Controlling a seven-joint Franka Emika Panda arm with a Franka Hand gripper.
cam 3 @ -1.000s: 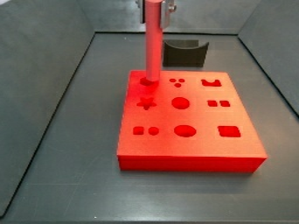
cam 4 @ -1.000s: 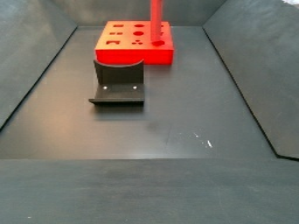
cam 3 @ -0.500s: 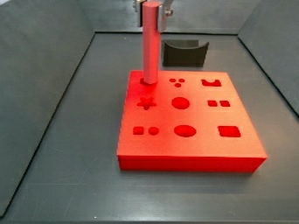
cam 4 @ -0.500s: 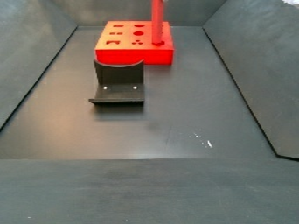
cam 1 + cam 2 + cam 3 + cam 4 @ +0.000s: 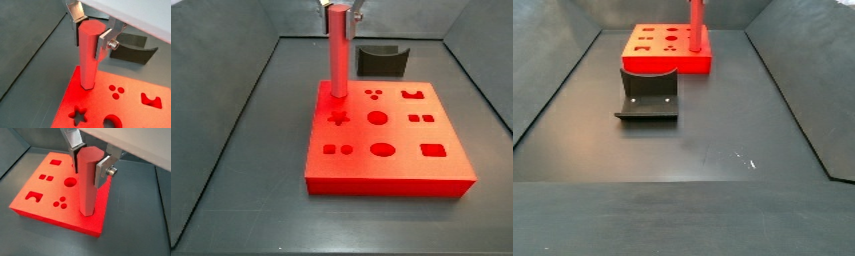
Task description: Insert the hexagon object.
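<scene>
My gripper (image 5: 92, 31) is shut on the top of the hexagon object (image 5: 88, 57), a long light-red rod that it holds upright. Both wrist views show the silver fingers (image 5: 103, 170) pressing on its flat sides. The rod's lower end meets the flat red block (image 5: 385, 140) at a hole near one corner, beside the star hole (image 5: 338, 117). How deep it sits cannot be told. In a side view the gripper (image 5: 341, 8) is at the top edge, above the rod (image 5: 337, 55). In a side view the rod (image 5: 695, 25) stands on the block (image 5: 663, 52), with the gripper out of frame.
The black fixture (image 5: 381, 60) stands on the dark floor just beyond the block, and it shows in a side view (image 5: 648, 96) and a wrist view (image 5: 133, 50). The block has several other shaped holes. Grey walls slope up round the floor.
The gripper and the rod have come down a little at the same corner hole. The block and the fixture have not moved.
</scene>
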